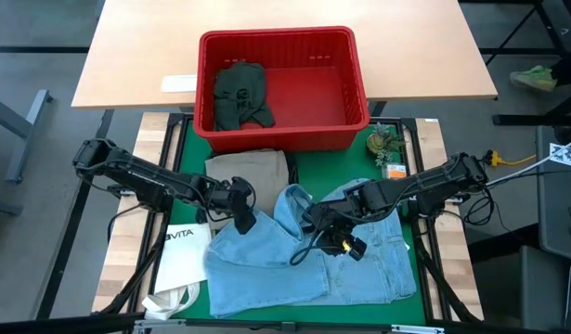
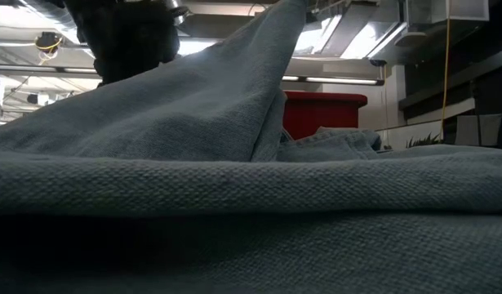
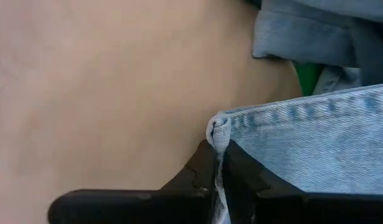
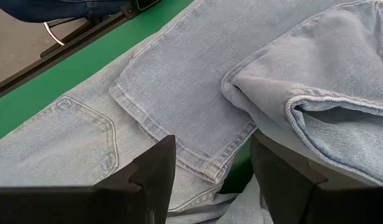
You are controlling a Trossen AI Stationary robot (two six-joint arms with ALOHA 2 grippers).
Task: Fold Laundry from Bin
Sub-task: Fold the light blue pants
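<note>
Light jeans (image 1: 304,264) spread on surface before bin (image 1: 283,85), long axis across. Left pincer (image 3: 219,163) clamped on denim edge, lifted. Right pincer (image 4: 213,171) wide apart, empty, hovering over leg hem; nearer next grab.

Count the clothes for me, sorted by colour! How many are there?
Light blue: 1, the jeans on the green mat.
Tan: 1, the trousers beside the bin.
Dark green: 1, the garment inside the red bin.
Black: 1, the garment under the tan trousers.
Total: 4 that I can see.
</note>
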